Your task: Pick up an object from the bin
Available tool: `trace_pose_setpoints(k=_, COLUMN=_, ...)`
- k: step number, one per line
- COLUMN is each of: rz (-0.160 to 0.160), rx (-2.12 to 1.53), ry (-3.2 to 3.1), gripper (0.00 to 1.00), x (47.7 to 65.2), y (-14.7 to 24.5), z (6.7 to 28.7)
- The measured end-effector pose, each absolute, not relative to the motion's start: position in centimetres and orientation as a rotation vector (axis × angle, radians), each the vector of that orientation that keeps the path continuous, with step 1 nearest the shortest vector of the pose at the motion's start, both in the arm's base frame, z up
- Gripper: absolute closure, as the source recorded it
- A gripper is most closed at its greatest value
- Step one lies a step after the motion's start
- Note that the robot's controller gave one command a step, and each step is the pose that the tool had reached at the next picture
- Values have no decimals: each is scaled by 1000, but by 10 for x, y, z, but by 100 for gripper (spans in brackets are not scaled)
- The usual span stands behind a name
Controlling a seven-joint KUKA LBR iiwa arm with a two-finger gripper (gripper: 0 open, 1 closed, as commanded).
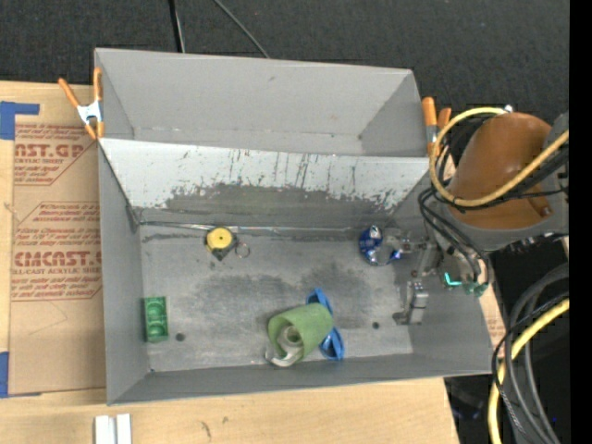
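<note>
My gripper (pixel 413 303) low over bare floor at right end of grey bin (pixel 277 165), close to right wall. Spread or pressed together: cannot tell. Nearest thing: small blue-and-white object (pixel 371 243), just left of me, toward back wall. Green cup (pixel 301 325) on its side at front middle, lying against blue piece (pixel 331 343). Yellow disc (pixel 219 239) back left. Green block (pixel 154 318) front left, well apart from me.

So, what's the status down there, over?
Tool at right side of bin, over bare floor. Nearest: small blue-and-white thing, toward back wall. Nothing between them.
</note>
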State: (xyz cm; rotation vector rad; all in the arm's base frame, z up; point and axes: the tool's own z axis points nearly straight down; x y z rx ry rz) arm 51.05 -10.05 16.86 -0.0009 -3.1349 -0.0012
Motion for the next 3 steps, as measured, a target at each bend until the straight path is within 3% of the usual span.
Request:
trace_pose_setpoints(k=1, rz=-6, rx=304, ry=-3121, gripper=0, x=487, y=-26, z=83)
trace_pose_setpoints(k=2, rz=0, rx=593, ry=-3101, gripper=0, x=484, y=42, z=72)
trace_pose_setpoints(k=3, rz=1, rx=585, ry=-3094, gripper=100, x=482, y=40, z=71)
